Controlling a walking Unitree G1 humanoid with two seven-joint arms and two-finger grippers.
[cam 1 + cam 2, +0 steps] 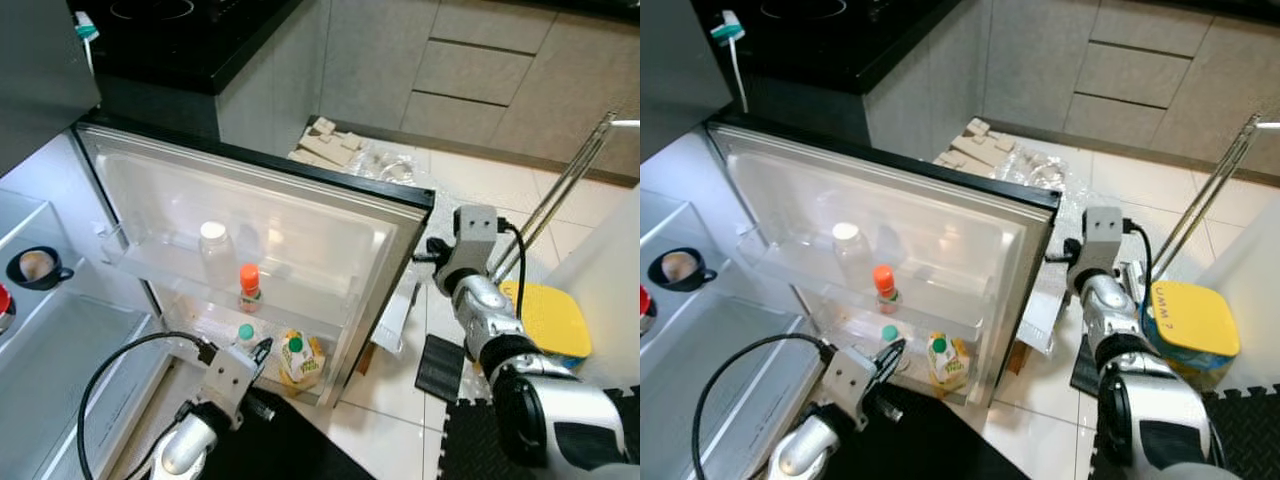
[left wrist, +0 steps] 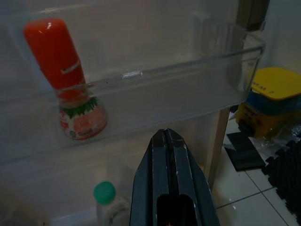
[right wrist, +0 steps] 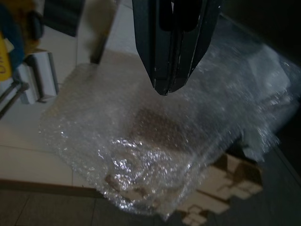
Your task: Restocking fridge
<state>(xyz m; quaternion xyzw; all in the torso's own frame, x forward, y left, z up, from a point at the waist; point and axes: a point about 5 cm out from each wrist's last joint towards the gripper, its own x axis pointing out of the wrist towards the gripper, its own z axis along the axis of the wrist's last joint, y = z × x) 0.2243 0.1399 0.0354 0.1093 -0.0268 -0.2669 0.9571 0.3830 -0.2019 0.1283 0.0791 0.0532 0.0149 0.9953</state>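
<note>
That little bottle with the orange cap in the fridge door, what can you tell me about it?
The orange-capped bottle is small, with a tall orange-red cap about as long as its body and a red and white label with a green band at the neck. It stands upright in the clear plastic door shelf, the upper of the two, seen through the shelf's front wall. A larger white-capped bottle stands apart from it on the same shelf. Nothing grips it; the left gripper, fingers shut, points toward the door below it.
</note>
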